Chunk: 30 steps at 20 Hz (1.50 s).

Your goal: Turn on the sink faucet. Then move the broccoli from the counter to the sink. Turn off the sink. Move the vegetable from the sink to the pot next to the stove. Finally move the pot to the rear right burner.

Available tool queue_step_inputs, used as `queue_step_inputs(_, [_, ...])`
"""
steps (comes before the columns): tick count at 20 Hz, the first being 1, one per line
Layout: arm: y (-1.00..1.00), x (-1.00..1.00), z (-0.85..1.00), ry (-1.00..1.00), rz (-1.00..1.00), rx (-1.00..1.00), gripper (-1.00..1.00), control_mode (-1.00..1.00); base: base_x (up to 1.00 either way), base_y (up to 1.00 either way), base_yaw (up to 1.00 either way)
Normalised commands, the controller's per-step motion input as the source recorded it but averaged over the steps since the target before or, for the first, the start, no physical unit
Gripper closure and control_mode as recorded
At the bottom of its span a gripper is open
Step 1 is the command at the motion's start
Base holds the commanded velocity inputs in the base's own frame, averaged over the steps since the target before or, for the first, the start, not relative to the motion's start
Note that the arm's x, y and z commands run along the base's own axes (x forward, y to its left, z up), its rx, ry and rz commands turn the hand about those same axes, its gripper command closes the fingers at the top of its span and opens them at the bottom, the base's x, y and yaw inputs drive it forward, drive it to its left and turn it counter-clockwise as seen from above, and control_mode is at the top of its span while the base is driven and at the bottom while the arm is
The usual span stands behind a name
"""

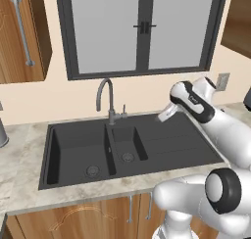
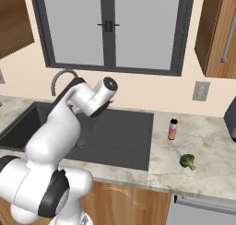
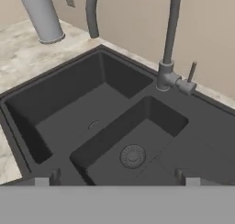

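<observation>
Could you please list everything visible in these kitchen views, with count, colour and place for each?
sink: one, matte charcoal, two basins and a drainboard, set in the counter under the window.
sink faucet: one, dark grey gooseneck with a small lever, behind the basins.
counter: one, beige-grey marbled, around the sink.
broccoli: one, green, on the counter right of the sink.
bottle: one, small, dark cap, orange-pink body, upright on the counter beyond the broccoli.
steel canister: one, grey, on the counter left of the sink.
window: one, dark frame, above the faucet.
wall outlets: two, grey, one on each side of the window.
wooden cabinets: brown, upper and lower.
tool: one, open, light grey tips, over the sink.
</observation>
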Motion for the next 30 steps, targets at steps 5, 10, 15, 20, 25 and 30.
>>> queue_step_inputs(5, [0.32,0.32,-0.22,-0.18,0.12,0.11,-1.00,-1.00,0.00,0.00,0.00])
queue_step_inputs(10, [0.31,0.37,-0.25,-0.18,0.11,0.07,-1.00,-1.00,0.00,0.00,0.00])
queue_step_inputs(15, [0.42,0.48,-0.25,-0.13,0.02,0.00,-1.00,-1.00,0.00,0.00,0.00])
queue_step_inputs(20, [0.04,0.21,-0.07,0.00,0.00,0.00,-1.00,-1.00,0.00,0.00,0.00])
queue_step_inputs(25, [-0.10,0.19,-0.17,-0.04,0.00,0.01,-1.00,-1.00,0.00,0.00,0.00])
queue_step_inputs(30, [-0.06,0.26,-0.09,-0.06,0.07,0.04,-1.00,-1.00,0.00,0.00,0.00])
